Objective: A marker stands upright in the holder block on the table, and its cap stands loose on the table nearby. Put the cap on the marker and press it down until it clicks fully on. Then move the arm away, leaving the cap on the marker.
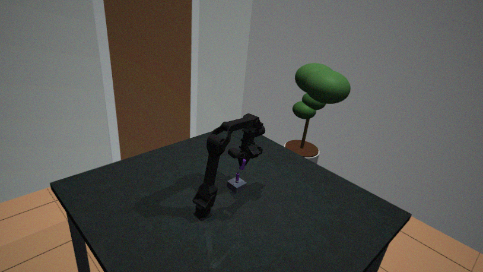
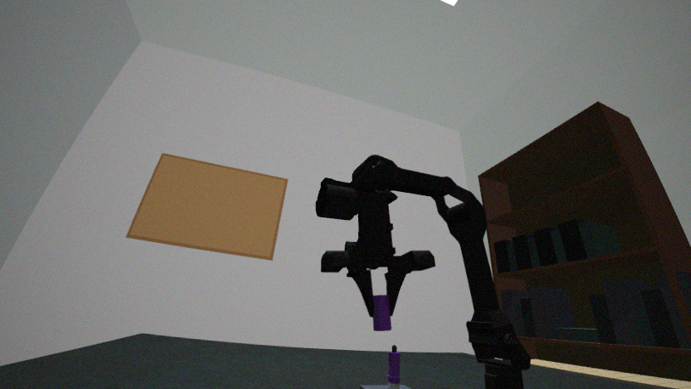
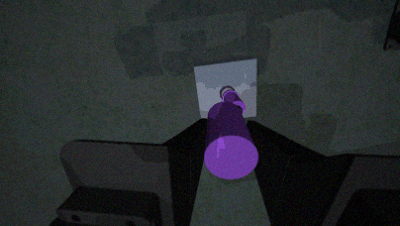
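The purple cap (image 1: 242,164) (image 2: 382,313) (image 3: 231,157) is held nearly upright between the fingertips. My gripper (image 1: 243,161) (image 2: 381,312) (image 3: 226,125) is shut on it. The purple marker (image 1: 237,177) (image 2: 394,366) (image 3: 231,96) stands upright with its dark tip up in the grey holder block (image 1: 232,186) (image 2: 369,386) (image 3: 250,74). In the exterior view there is a gap between the cap's lower end and the marker tip, and the cap hangs slightly left of the marker. In the wrist view the cap partly covers the marker and block.
The dark table (image 1: 304,216) (image 2: 144,352) carries the arm's base (image 1: 202,212), which stands near the holder block. Beyond the table are a potted plant (image 1: 300,148), a bookshelf (image 2: 580,261) and a pinboard (image 2: 207,207).
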### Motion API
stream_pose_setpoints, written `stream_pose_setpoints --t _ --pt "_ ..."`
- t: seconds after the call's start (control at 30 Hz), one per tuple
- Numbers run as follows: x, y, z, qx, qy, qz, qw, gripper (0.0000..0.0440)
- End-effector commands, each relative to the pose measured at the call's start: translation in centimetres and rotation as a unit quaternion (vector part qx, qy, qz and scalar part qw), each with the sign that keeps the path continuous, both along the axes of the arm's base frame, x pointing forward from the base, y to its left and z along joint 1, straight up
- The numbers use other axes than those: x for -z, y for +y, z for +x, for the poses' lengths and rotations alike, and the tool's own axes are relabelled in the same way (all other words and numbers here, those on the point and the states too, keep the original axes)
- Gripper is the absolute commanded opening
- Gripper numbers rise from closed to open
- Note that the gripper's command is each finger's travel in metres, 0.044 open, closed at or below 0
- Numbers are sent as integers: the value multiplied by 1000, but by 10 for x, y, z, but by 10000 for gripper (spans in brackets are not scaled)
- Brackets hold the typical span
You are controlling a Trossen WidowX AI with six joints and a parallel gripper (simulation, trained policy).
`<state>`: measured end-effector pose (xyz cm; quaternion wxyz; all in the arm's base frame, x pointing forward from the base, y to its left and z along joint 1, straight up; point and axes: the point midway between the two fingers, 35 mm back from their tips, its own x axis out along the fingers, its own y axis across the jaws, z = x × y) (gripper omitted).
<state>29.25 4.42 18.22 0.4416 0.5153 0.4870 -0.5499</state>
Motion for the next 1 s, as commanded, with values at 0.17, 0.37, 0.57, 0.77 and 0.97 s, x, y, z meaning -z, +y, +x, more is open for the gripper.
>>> stream_pose_setpoints --t 0.17,0.37,0.57,0.77,0.97 --pt "-1 7 -12 -6 4 1 1000 0" --pt "7 8 -16 -9 9 0 1000 0" --pt "16 9 -17 -9 13 -2 1000 0" --pt "26 8 -18 -9 16 -4 1000 0" --pt "40 8 -20 -16 26 -1 1000 0"
